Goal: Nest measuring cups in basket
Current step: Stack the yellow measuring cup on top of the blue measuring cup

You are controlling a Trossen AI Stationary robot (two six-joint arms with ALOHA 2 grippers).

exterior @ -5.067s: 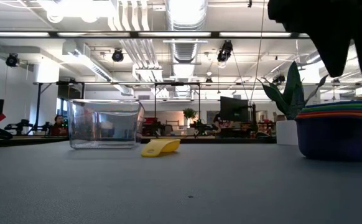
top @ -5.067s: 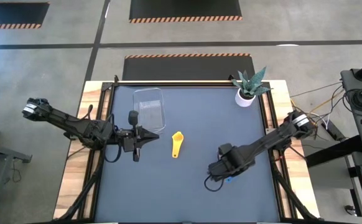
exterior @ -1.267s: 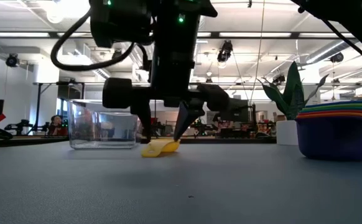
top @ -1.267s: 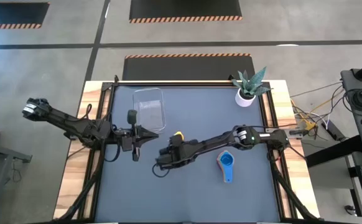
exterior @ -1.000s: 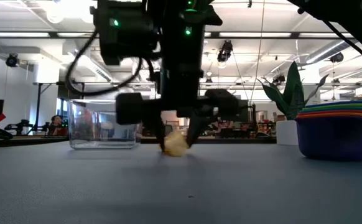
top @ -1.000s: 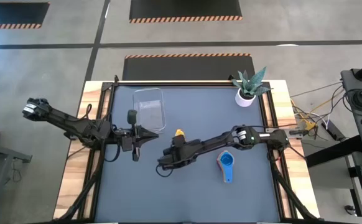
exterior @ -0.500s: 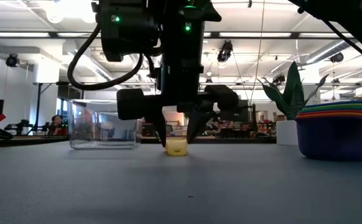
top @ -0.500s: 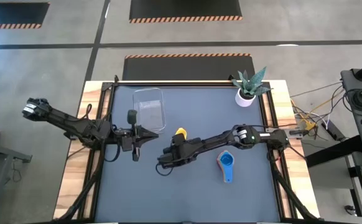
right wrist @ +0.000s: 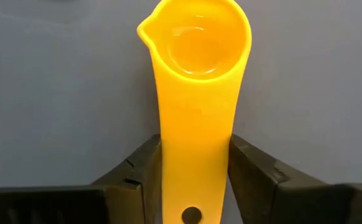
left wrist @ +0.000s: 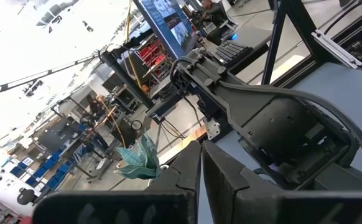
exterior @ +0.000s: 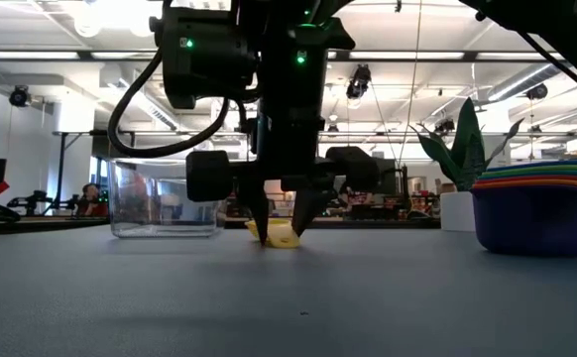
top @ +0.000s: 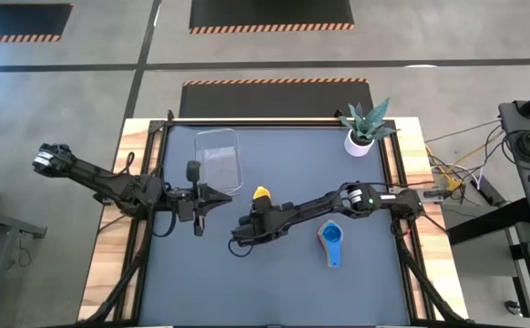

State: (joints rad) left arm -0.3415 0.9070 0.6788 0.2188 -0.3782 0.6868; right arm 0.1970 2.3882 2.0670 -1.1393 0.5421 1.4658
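The yellow measuring cup (right wrist: 195,93) lies on the dark table near its middle (top: 261,193), bowl up, with its handle toward my right gripper (right wrist: 195,149). That gripper stands over the cup's near end (top: 260,206) and is shut on the handle. A stack of measuring cups with a blue one outermost (exterior: 541,213) sits on the table to the right (top: 331,239). The clear basket (top: 219,159) stands at the far left of the table (exterior: 165,196). My left gripper (left wrist: 201,155) is shut on nothing, held level near the basket (top: 227,198). My right gripper pinches the yellow cup's flat handle (right wrist: 196,168) by its two long edges, one finger (right wrist: 143,168) on each side, a little short of the hanging hole. The fingers slant down from the table's near side and point along the handle. The cup rests on the table.
A white pot with a green plant (top: 360,141) stands at the far right corner. The wooden table frame (top: 137,137) borders the dark mat. The mat between the yellow cup and the basket is bare.
My right gripper has narrowed its fingers onto the yellow cup's handle. Just before that the cup already lay on the table under the gripper with its handle toward the near edge.
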